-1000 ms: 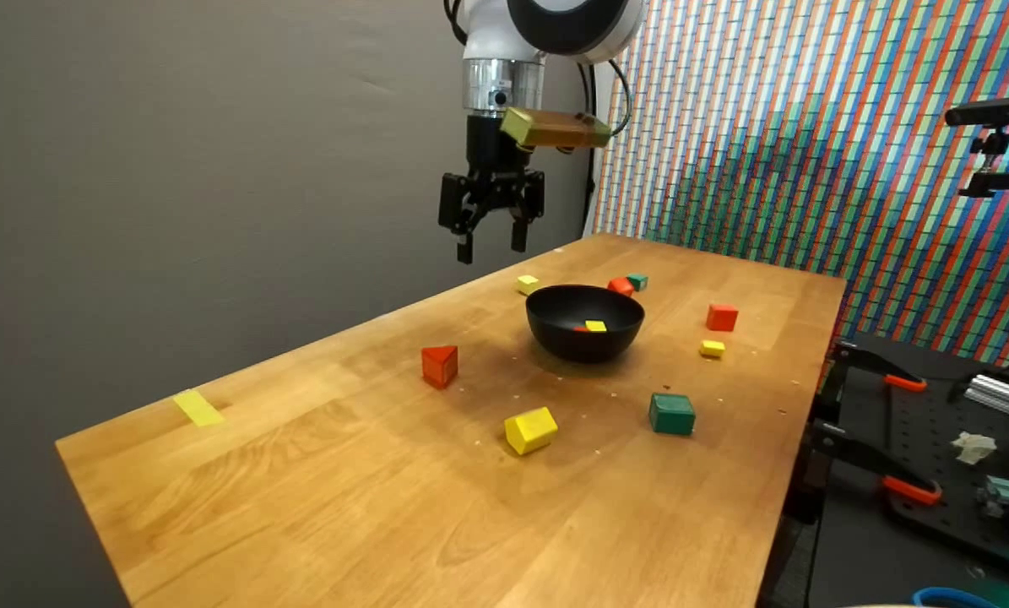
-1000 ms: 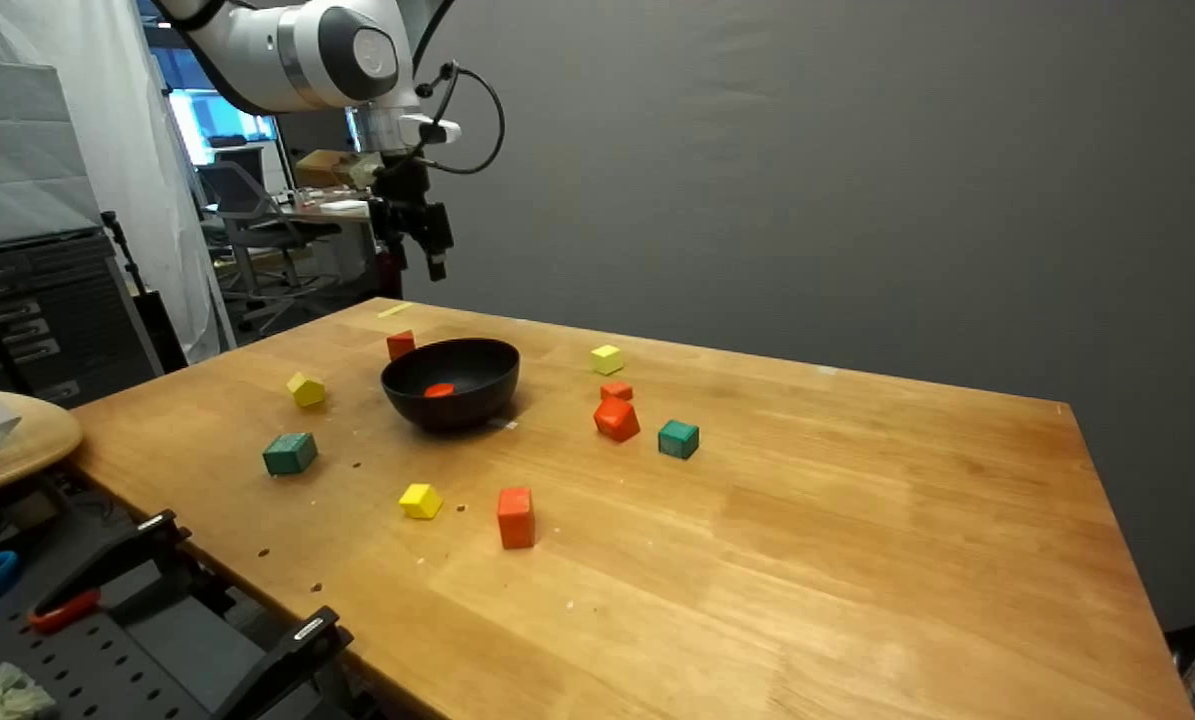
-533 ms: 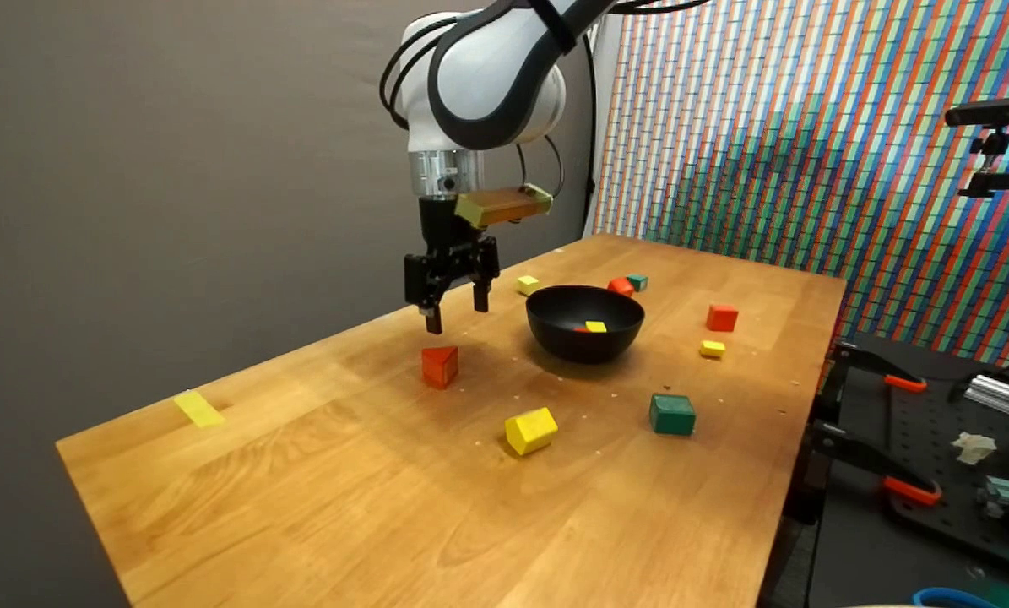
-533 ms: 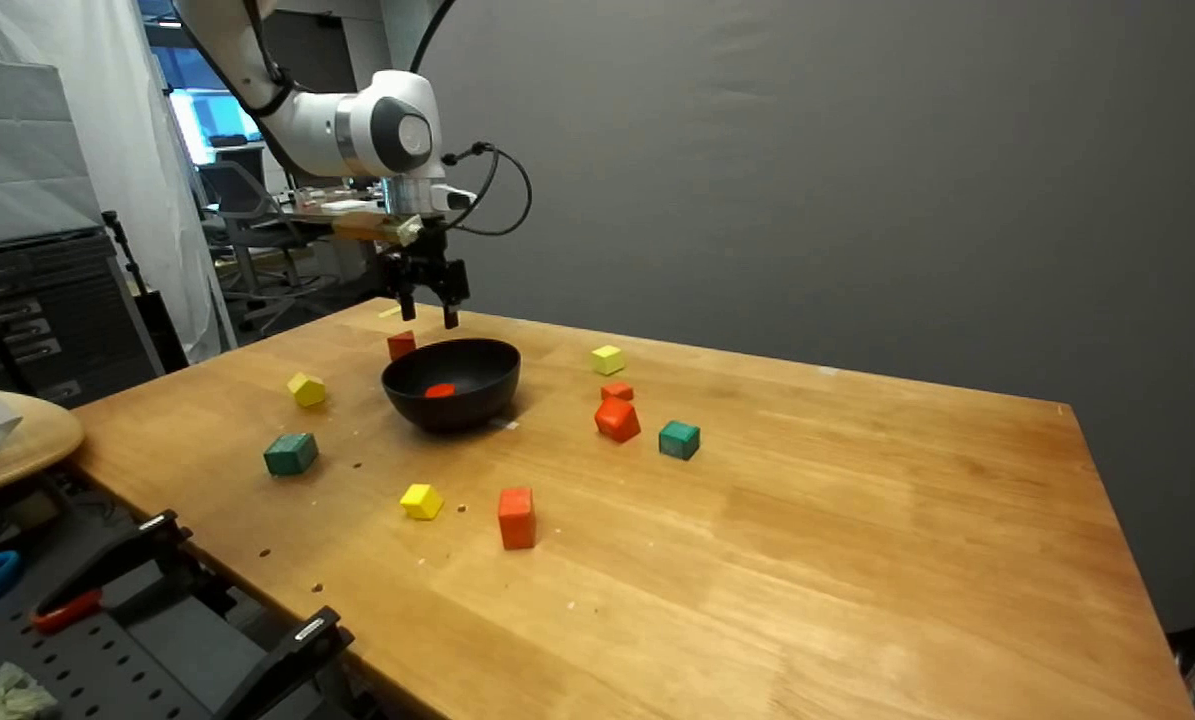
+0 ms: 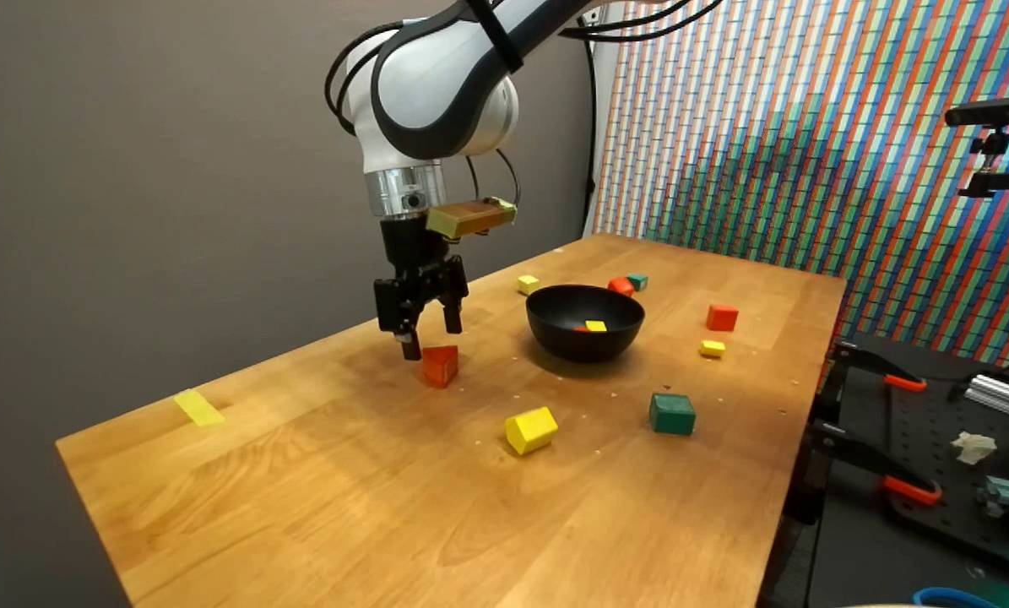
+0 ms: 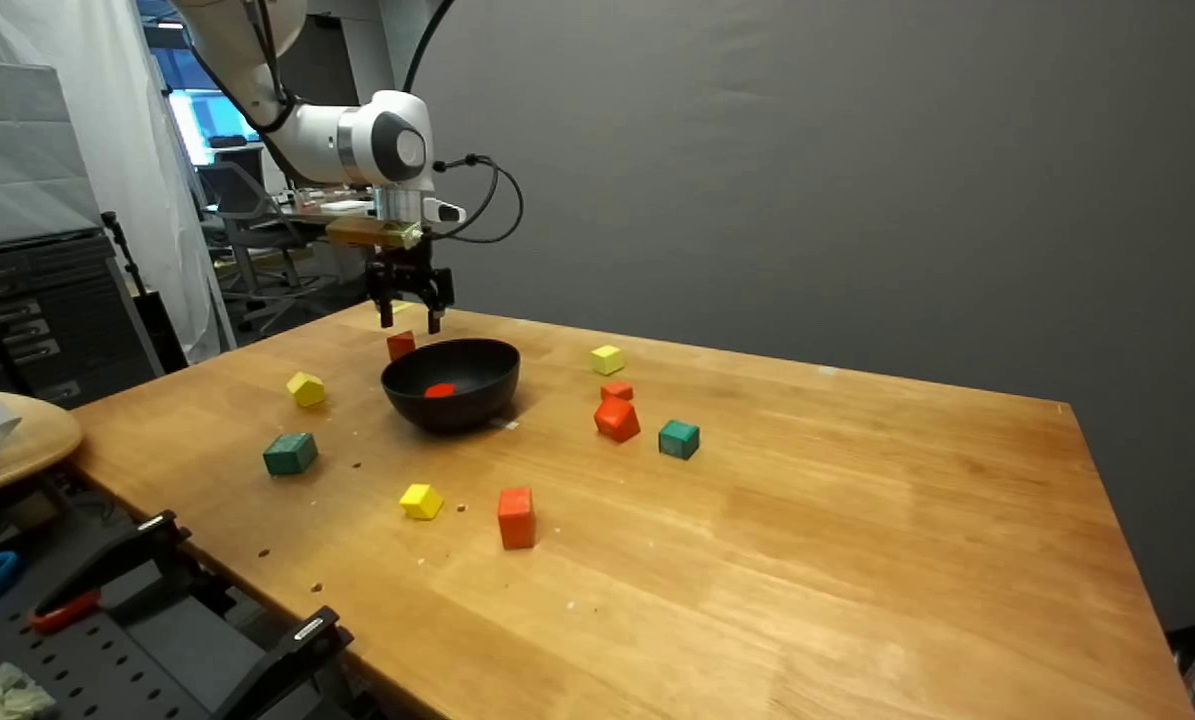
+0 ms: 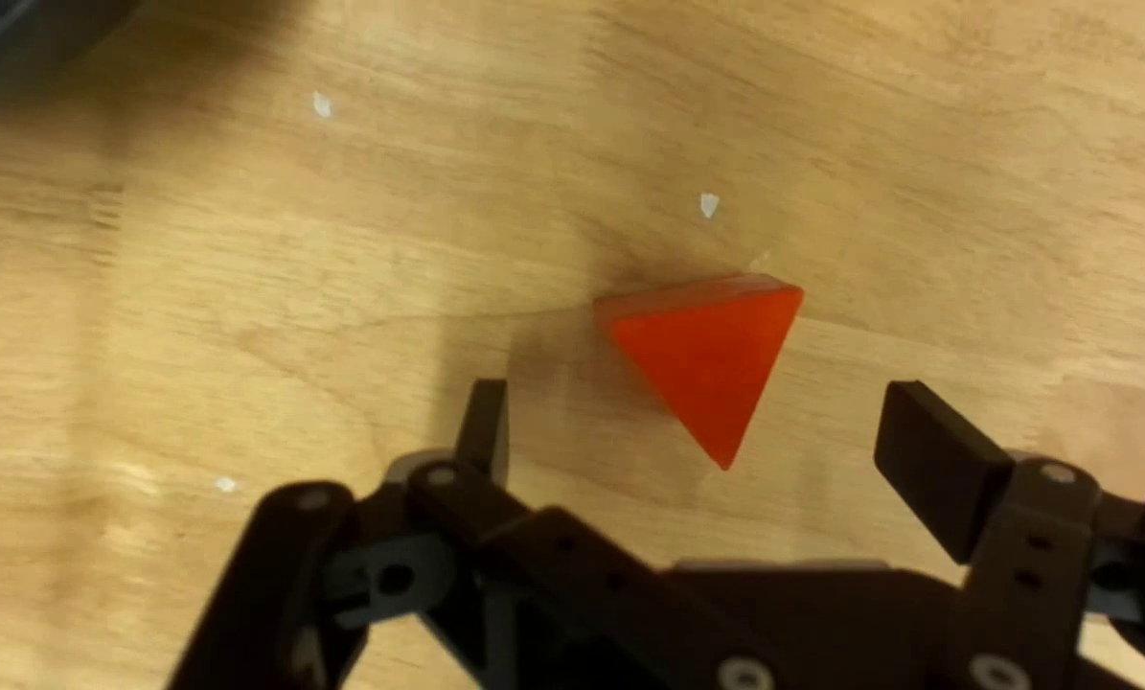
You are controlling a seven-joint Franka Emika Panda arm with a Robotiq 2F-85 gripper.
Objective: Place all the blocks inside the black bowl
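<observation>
Wrist view: over the wooden worktop the pincer stands with its jaws spread wide; in both exterior views the black bowl sits in from the edges, a red block visible inside it; the red triangular block lies between the bowl and the corner near the yellow tape, ahead of the fingertips and within the width of their gap, touching neither; further blocks lie around the bowl.
</observation>
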